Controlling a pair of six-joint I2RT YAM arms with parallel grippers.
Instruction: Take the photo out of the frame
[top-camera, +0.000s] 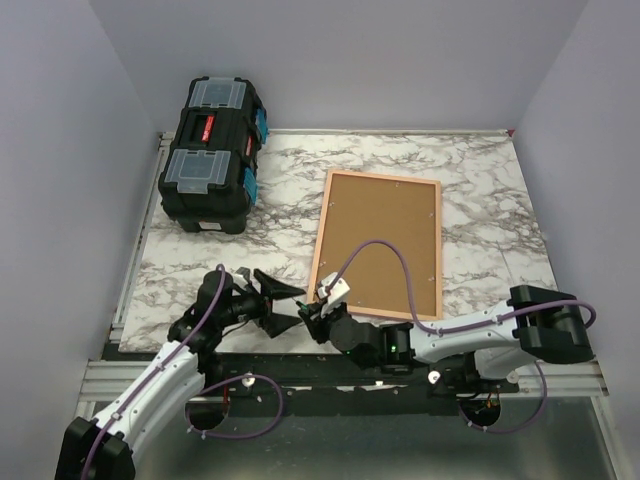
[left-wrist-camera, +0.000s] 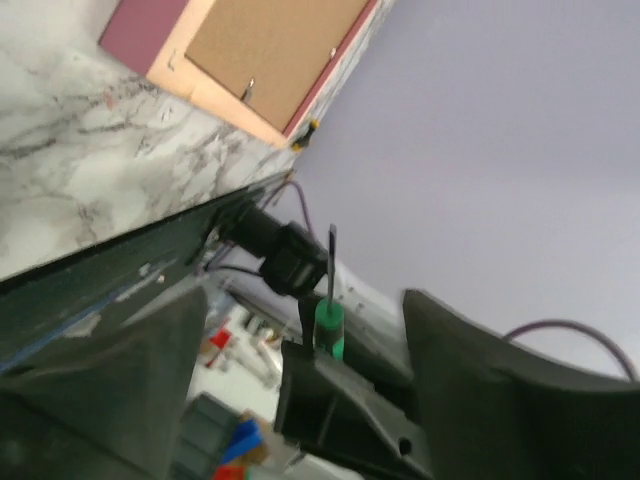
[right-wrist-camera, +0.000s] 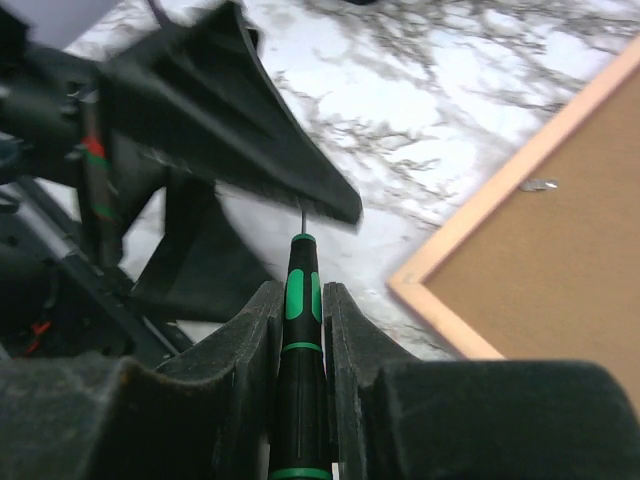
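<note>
The frame (top-camera: 378, 245) lies face down on the marble table (top-camera: 480, 170), cork-brown back up, pink edge around it. It also shows in the left wrist view, frame (left-wrist-camera: 270, 60), and in the right wrist view, frame (right-wrist-camera: 560, 240). The photo is hidden. My right gripper (top-camera: 312, 316) hovers just off the frame's near left corner, shut on a black and green screwdriver (right-wrist-camera: 301, 300) whose thin blade points away. My left gripper (top-camera: 275, 300) stands open right beside it, its fingers (right-wrist-camera: 230, 120) spread on either side of the screwdriver tip (left-wrist-camera: 329, 330) without touching it.
A black toolbox (top-camera: 212, 155) with teal latches sits at the table's far left corner. Small metal tabs (right-wrist-camera: 538, 184) dot the rim of the frame's back. The table's near edge and the arm bases lie on the near side of both grippers.
</note>
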